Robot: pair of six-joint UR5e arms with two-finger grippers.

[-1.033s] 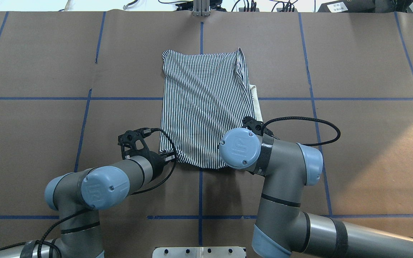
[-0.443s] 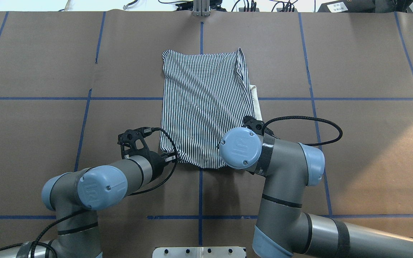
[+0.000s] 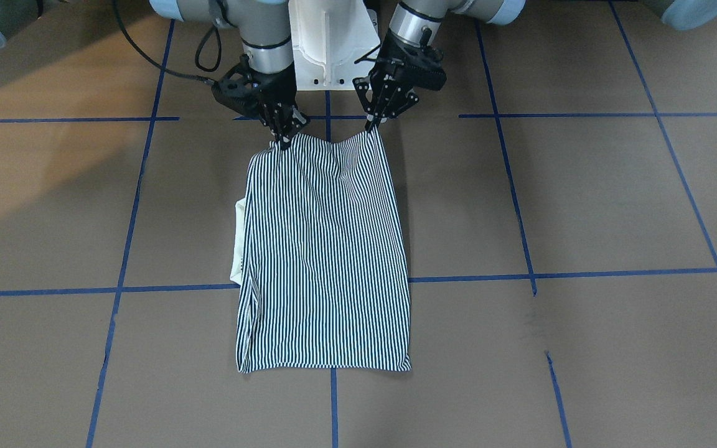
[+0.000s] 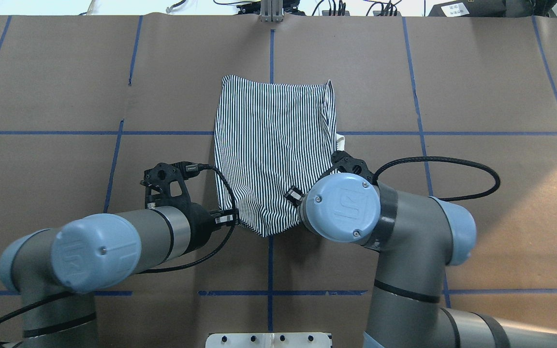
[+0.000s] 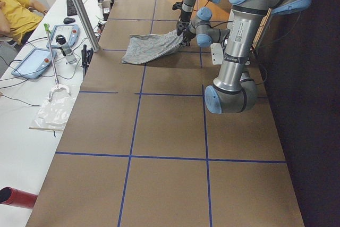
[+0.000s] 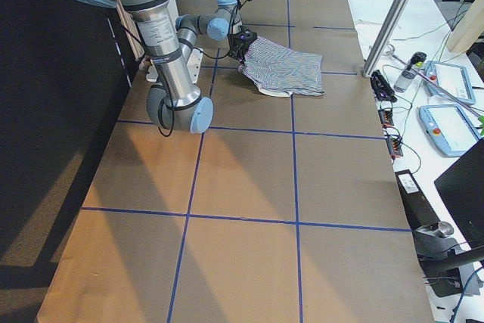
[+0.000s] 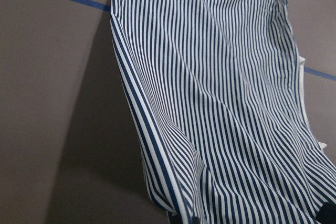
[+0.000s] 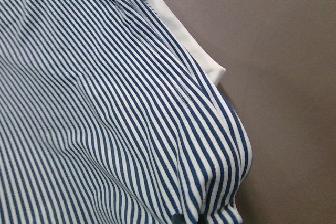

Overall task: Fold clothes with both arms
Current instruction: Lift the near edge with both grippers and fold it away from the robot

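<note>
From the front, left tool and right tool each clench a near corner of the shirt, its far end on the table. Overhead, the shirt sags between them; the grips seem shallow, so a corner could slip

Robotics lab: tape-gridded table, teach pendants on side bench.
</note>
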